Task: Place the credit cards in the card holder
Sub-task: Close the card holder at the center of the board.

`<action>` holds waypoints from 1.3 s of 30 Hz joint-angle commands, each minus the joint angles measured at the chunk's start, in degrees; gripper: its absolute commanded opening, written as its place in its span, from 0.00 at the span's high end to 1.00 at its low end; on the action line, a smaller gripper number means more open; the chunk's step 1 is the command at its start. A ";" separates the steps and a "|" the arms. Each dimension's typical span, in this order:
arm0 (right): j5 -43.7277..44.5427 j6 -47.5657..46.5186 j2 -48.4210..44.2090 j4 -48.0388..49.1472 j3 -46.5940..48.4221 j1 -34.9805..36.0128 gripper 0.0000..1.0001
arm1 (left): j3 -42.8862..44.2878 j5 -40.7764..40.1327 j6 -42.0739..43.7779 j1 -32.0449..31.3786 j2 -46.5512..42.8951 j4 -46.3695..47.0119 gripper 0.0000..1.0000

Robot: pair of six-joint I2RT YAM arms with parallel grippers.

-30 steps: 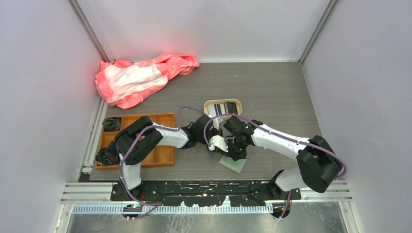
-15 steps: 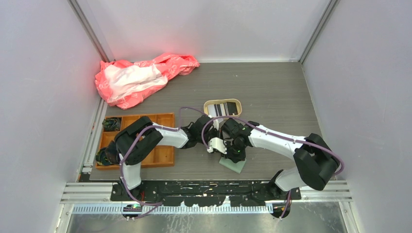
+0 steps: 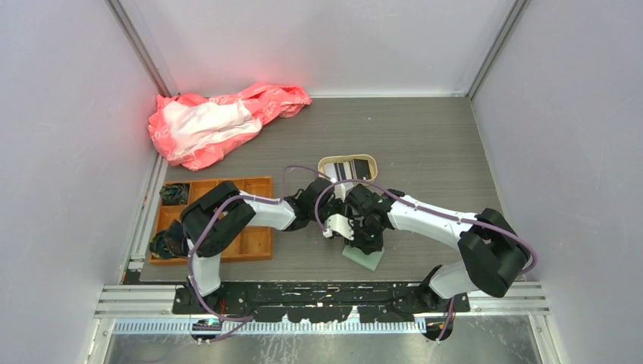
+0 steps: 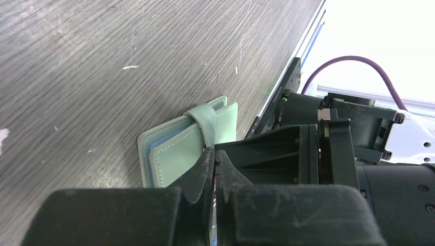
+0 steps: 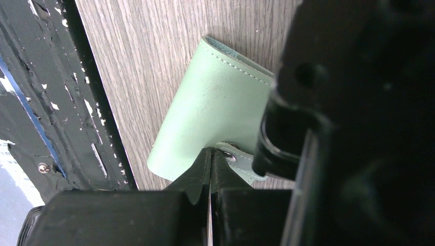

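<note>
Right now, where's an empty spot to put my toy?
Bare table between the pink cloth and the beige tray, and from that tray to the right wall. Crowded near the front middle, where the left gripper and right gripper meet over the card holder.

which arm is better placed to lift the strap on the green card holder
Right, probably: the right fingers, shut, sit at the snap end of the strap on the card holder. The left fingers also reach the strap, so it's close.
</note>
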 commanded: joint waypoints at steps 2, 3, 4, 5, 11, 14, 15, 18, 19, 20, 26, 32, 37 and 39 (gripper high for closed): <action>1.83 0.18 1.08 2.94 0.27 0.36 0.99 | 4.50 6.15 -0.45 -0.64 1.97 3.92 0.98; 1.88 0.25 1.06 3.03 0.34 0.40 0.99 | 4.69 6.78 -0.48 -0.64 2.38 3.67 0.98; 1.91 0.27 1.06 3.05 0.30 0.32 0.99 | 4.93 7.29 -0.58 -0.64 2.82 3.38 0.98; 1.91 0.32 1.12 3.05 0.27 0.31 0.99 | 5.20 7.68 -0.59 -0.68 3.12 2.76 0.98; 1.99 0.40 1.39 3.14 0.39 0.36 0.99 | 7.21 9.51 -0.59 -1.08 5.22 0.21 0.98; 2.13 0.66 1.17 3.42 0.37 0.35 0.99 | 8.08 9.71 -0.25 -1.04 6.01 -2.04 0.98; 2.22 0.77 1.03 3.59 0.34 0.39 0.99 | 8.04 9.65 -0.31 -1.08 6.13 -2.55 0.98; 2.52 0.98 0.58 4.32 -0.03 0.20 0.99 | 6.94 8.61 -0.77 -0.73 5.78 -2.86 0.98; 2.65 0.91 0.25 4.67 -0.20 0.20 0.99 | 6.39 8.39 -1.12 -0.51 5.67 -2.48 0.98; 2.78 0.85 -0.09 5.04 -0.44 0.13 0.99 | 6.00 8.16 -1.40 -0.33 5.58 -1.92 0.98; 2.84 -1.05 -2.17 6.04 -1.13 -0.04 0.99 | 4.16 6.38 -2.61 0.82 4.70 -0.43 0.98; 1.26 -5.27 -1.77 4.04 0.36 -0.04 0.99 | -2.46 4.40 -8.09 4.32 0.80 10.90 0.98; -0.32 -10.59 -0.85 0.23 2.31 -0.11 0.99 | -3.67 3.36 -6.90 5.19 -2.11 10.86 0.98; -0.83 -12.70 -0.25 -1.29 2.92 -0.06 0.99 | -4.11 3.20 -6.88 5.28 -2.91 10.96 0.97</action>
